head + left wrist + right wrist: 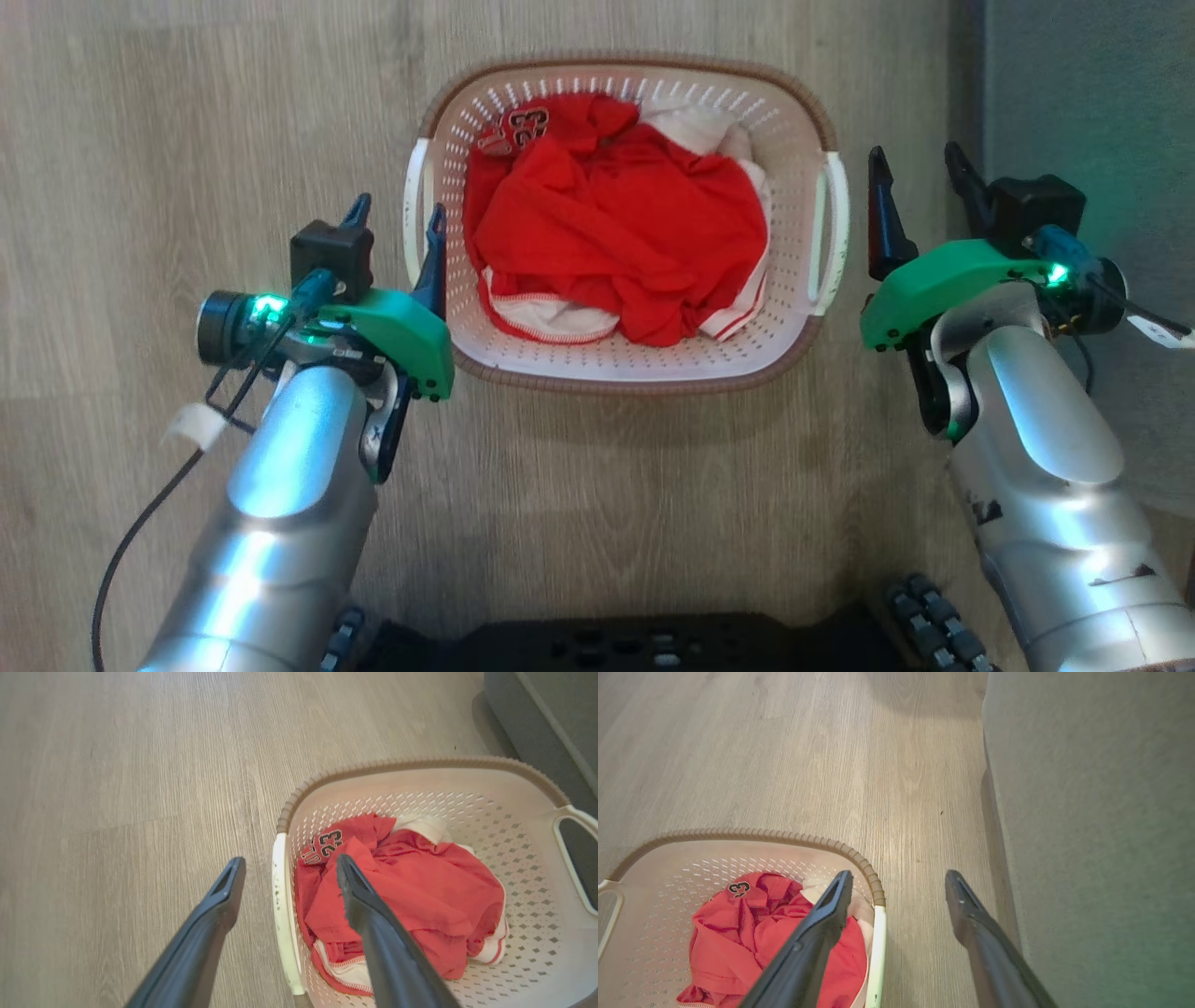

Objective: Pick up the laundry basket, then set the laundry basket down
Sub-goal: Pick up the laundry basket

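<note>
The laundry basket [607,359] is sitting on the floor [187,140] between both arms, its long axis running side to side, the left gripper [400,207] spreading empty fingers [431,266] astride the left handle [410,215] while the right gripper [914,152], equally open and empty, is hovering just outside the right handle [837,224].

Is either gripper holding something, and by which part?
Nothing is held. The left gripper open, fingers either side of the laundry basket's left handle; right gripper open too.
</note>
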You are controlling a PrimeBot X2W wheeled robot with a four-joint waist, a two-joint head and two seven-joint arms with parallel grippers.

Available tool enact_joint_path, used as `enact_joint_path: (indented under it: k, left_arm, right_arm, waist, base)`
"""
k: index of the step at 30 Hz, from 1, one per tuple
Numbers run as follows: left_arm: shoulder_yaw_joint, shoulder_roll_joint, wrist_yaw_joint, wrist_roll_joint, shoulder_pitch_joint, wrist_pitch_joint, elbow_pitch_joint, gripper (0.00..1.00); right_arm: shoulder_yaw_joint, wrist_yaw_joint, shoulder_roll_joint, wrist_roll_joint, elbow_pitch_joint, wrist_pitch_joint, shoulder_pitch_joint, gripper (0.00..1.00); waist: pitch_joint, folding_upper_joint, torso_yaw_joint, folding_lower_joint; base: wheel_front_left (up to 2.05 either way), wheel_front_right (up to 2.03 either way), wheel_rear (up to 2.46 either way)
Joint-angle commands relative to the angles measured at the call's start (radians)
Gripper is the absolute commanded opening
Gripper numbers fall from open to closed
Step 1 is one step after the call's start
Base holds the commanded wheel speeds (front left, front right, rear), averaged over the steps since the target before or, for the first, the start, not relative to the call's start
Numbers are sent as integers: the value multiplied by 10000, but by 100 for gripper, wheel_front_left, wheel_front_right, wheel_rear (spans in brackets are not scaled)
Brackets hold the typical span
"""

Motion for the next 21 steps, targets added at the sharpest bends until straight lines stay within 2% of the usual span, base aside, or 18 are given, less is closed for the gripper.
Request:
enact_joint_path:
  k: [1, 14, 21]
  left_arm:
    - [209, 182, 19, -73, -15, -51, -120, 100]
    - [-1029, 180, 234, -904, -1478, -51, 1859, 100]
    - [-1566, 180, 322, -1062, -1884, -51, 2230, 100]
  right_arm:
    - [200, -15, 80, 37, -145, -122, 152, 100]
    - [689, -15, 80, 229, 484, -122, -454, 100]
    - [988, -15, 80, 424, 1065, -122, -647, 100]
  waist:
    - [225, 1, 86, -1]
    - [1558, 1, 159, -1]
    - [1866, 1, 233, -1]
  base:
    - [0, 0, 0]
    - [0, 0, 0]
    - [0, 0, 0]
